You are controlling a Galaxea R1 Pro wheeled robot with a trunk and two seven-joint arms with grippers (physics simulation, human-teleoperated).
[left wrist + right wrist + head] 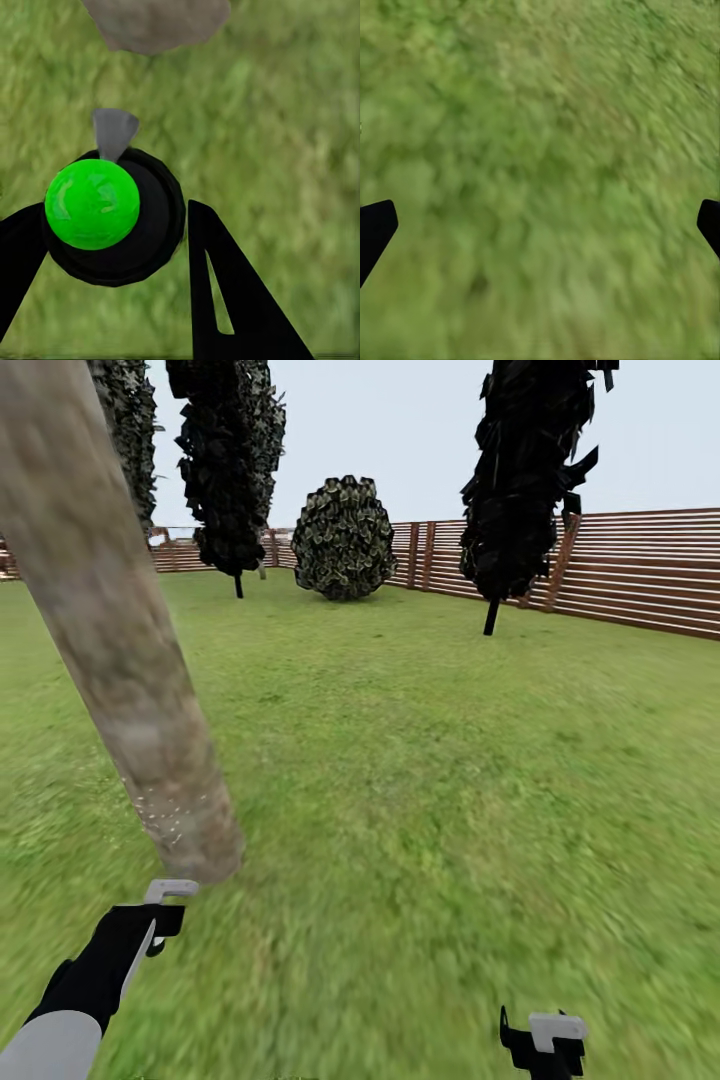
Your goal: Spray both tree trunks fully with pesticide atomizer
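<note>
My left pincer point(112, 255) pinches the pesticide atomizer point(112, 217), a black round-bodied bottle with glossy green cap and grey nozzle, aimed at the mottled grey-brown leaning tree trunk point(110, 630) close ahead; white specks point(160, 815) dot its base. It looks rigid, light, perhaps slippery; a grip round the body suits. One atomizer, one trunk. My right pincer point(540, 232) hangs spread over grass.

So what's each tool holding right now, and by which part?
Left tool grips the atomizer around its round black body, below the green cap. Right tool is open over grass, holding nothing.
</note>
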